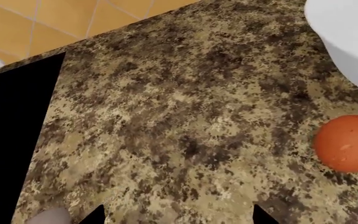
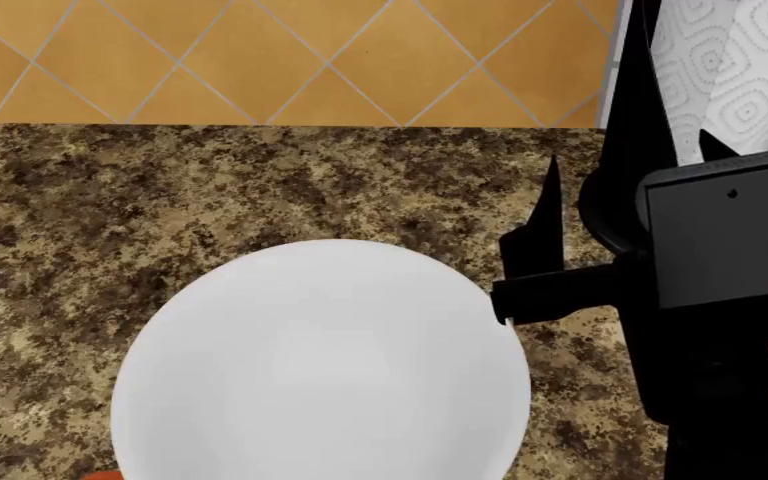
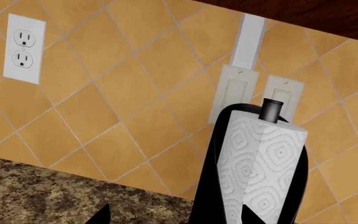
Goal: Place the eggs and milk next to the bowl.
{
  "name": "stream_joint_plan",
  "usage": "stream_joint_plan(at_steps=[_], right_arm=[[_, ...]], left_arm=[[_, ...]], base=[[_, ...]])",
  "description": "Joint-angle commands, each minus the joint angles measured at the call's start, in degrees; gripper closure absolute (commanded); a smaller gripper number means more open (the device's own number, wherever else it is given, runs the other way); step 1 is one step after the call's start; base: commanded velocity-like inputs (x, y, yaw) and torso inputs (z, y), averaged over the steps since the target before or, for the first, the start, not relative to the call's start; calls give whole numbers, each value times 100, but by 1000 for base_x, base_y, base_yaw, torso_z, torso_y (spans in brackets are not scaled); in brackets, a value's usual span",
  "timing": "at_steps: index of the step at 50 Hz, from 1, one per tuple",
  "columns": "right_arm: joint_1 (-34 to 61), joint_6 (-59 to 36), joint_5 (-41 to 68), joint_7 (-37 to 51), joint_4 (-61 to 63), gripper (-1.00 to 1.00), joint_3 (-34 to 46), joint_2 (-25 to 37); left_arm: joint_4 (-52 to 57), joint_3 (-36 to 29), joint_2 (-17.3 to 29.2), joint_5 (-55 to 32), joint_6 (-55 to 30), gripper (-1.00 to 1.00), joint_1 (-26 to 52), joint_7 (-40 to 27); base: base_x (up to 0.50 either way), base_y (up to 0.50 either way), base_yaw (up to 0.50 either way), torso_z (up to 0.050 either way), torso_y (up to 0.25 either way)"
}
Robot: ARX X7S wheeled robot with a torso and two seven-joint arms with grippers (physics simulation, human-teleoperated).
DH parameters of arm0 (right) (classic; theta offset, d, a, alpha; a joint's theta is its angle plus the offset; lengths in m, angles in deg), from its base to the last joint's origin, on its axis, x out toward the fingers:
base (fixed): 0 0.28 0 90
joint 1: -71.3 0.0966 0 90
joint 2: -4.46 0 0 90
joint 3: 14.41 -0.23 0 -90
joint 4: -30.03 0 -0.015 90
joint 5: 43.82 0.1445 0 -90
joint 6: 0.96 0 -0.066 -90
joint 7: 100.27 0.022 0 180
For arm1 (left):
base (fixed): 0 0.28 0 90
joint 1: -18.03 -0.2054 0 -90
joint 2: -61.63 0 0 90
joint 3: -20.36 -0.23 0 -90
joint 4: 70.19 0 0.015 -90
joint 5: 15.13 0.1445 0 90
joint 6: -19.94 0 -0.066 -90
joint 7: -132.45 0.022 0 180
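The orange-brown egg (image 1: 347,143) sits just beside the bowl (image 2: 317,370), as the task wants. Left gripper (image 1: 175,219) hangs spread and empty; right gripper (image 3: 173,219) likewise, facing the paper-towel roll (image 3: 260,172).

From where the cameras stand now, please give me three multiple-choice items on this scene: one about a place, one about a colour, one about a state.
1. Where does the orange-brown egg lie?
A. inside the bowl
B. on the counter beside the bowl
C. on the paper-towel roll

2. What colour are the wall tiles?
A. orange
B. green
C. grey

3. What does the bowl hold?
A. milk
B. two eggs
C. nothing visible

Answers:
1 B, because the left wrist view shows the egg on the speckled counter, apart from the bowl's white wall.
2 A, because the tiles are orange in the head and right wrist views.
3 C, because the head view shows only a smooth white inside, though the near edge of the bowl is cut off.
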Motion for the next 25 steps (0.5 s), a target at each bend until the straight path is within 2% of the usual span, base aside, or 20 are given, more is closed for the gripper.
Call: stream_joint_plan(at_steps=[1, 7, 15, 19, 25], right_arm=[[-21, 94, -8, -18, -75, -100, 23, -2], [-72, 174, -31, -22, -127, -100, 43, -3], [-56, 168, -21, -13, -140, -100, 51, 0], [-58, 174, -15, -9, -145, -100, 46, 3], [-72, 166, 0, 5, -122, -100, 46, 3]], left_arm=[[-211, 372, -205, -764, -347, -100, 62, -875], [-364, 449, -211, -1115, -467, -100, 88, -1487], [-639, 646, -405, -1148, -467, -100, 11, -1750], [-810, 780, -455, -1482, -514, -100, -10, -2140], [-937, 869, -516, -1597, -506, -100, -57, -2332]], base=[[0, 0, 0, 0, 0], [0, 0, 0, 0, 0], [0, 0, 0, 0, 0], [0, 0, 0, 0, 0], [0, 0, 0, 0, 0]])
